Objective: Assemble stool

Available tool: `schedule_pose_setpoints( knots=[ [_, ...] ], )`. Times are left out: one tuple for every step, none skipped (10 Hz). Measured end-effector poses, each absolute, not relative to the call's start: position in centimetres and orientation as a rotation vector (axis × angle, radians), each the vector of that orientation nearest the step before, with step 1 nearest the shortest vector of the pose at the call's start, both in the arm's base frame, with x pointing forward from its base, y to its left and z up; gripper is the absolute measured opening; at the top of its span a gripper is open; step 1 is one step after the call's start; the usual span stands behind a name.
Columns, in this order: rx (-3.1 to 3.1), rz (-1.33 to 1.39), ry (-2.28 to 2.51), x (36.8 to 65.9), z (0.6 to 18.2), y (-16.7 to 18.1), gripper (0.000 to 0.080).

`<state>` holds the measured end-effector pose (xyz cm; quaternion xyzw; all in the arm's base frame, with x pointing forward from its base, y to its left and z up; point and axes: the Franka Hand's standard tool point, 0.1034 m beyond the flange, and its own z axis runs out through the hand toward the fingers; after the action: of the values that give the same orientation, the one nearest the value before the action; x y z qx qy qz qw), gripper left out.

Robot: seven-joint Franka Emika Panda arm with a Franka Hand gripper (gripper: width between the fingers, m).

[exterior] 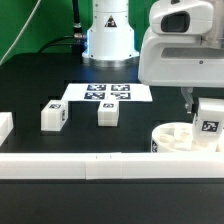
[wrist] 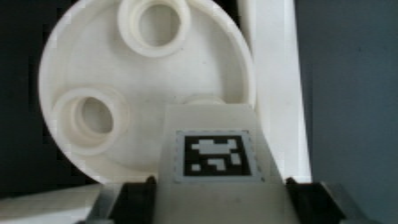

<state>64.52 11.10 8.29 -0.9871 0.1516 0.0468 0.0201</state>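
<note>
The round white seat (exterior: 180, 138) lies at the exterior view's front right, against the white rail. My gripper (exterior: 205, 108) is shut on a white tagged leg (exterior: 209, 122) and holds it over the seat's right part. In the wrist view the leg (wrist: 217, 150) sits between my two dark fingers (wrist: 128, 200), with my gripper (wrist: 217, 195) closed on its sides. The seat (wrist: 125, 90) shows two round holes beyond the leg. Two more tagged legs (exterior: 54, 115) (exterior: 107, 112) stand loose on the black table left of centre.
The marker board (exterior: 108, 93) lies flat at the back centre before the robot base. A long white rail (exterior: 90, 166) runs along the front edge and shows in the wrist view (wrist: 267, 60). A white block (exterior: 4, 127) sits at the far left.
</note>
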Motion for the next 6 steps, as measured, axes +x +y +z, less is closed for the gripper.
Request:
schedule_pose_setpoints(
  knots=[
    [-3.021,0.107,0.633,63.82,8.21,11.18,0.0340],
    [-2.981,0.085,0.778,63.60,8.19,11.34,0.0340],
    [-2.931,0.058,0.913,63.63,8.20,11.45,0.0340],
    [-2.847,0.043,1.121,63.39,8.20,11.55,0.0340],
    [-2.784,0.048,1.265,63.14,8.09,11.87,0.0340],
    [-2.736,0.061,1.342,63.14,8.09,11.89,0.0340]
  ],
)
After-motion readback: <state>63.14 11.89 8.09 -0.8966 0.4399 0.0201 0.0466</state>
